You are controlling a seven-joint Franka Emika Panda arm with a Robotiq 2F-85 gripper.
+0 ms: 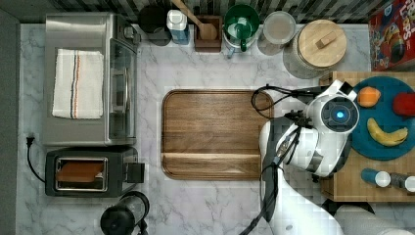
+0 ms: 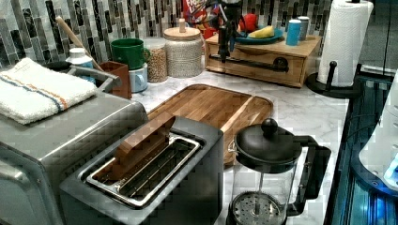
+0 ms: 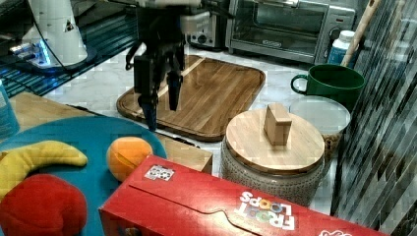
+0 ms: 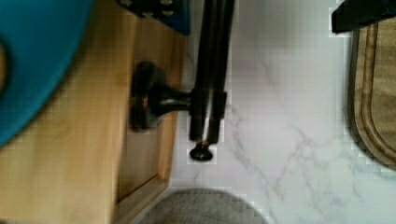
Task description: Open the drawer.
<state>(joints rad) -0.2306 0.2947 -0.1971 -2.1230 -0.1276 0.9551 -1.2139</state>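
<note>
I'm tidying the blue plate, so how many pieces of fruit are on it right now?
3 on the blue plate: an orange, a red fruit and a banana. The arm overlaps the plate's edge in the top view, so another could be hidden.

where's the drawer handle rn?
In the left view, the handle runs across the drawer front, below the blue plate, left of the paper towels.

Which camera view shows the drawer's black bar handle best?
The left view: the handle runs whole across the drawer front. The wrist view shows one end and post, close up. The right view shows a short stretch below the fingers.
</note>
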